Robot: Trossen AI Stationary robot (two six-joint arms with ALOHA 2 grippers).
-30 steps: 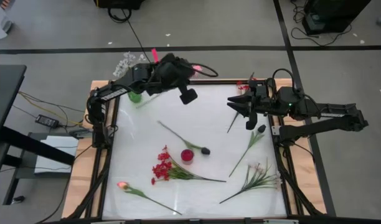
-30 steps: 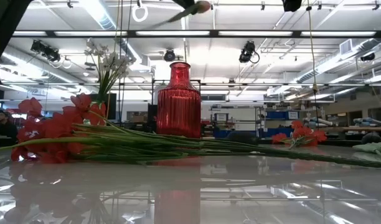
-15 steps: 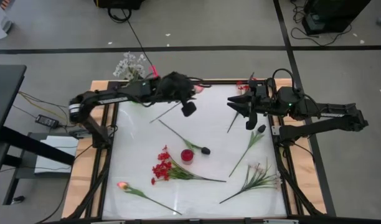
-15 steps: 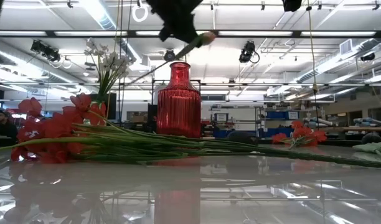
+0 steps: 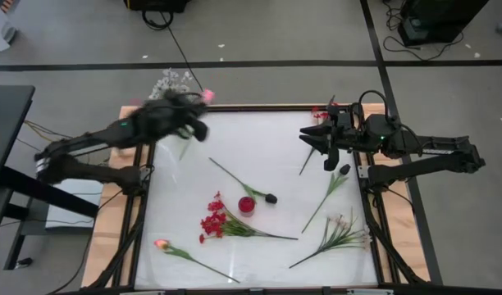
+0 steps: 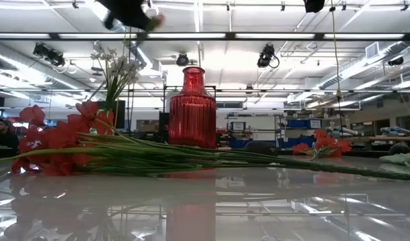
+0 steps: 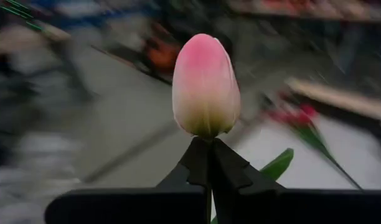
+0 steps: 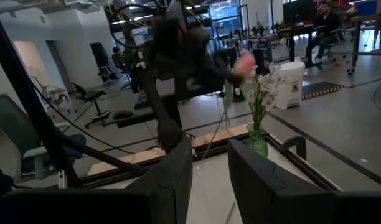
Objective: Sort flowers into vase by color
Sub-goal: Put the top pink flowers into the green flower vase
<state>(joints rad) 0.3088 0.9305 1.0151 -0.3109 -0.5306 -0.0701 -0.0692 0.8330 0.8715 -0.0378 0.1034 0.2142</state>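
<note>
Lying nearest on the counter (image 5: 259,156), toward six o'clock, is a pink-budded flower (image 5: 162,244) on a long green stem, at about seven o'clock in the high view. Just above it sprawls the red clustered flower (image 5: 213,221), its thin stems fanned rightward, beside the small red vase (image 5: 247,205). A leafy spray (image 5: 337,233) lies at five o'clock, and two dark-budded stems (image 5: 271,197) rest near centre and at three o'clock. The right hand (image 5: 318,141) hovers at two o'clock, fingers parted, holding nothing. Farther off, at eleven o'clock, the left hand (image 7: 210,176) is clenched on a pink tulip (image 7: 205,86), a smooth closed bud fading to pale green at its base, held near the white blossoms (image 5: 171,82) in their green vase (image 8: 258,145) at the counter's far edge.
</note>
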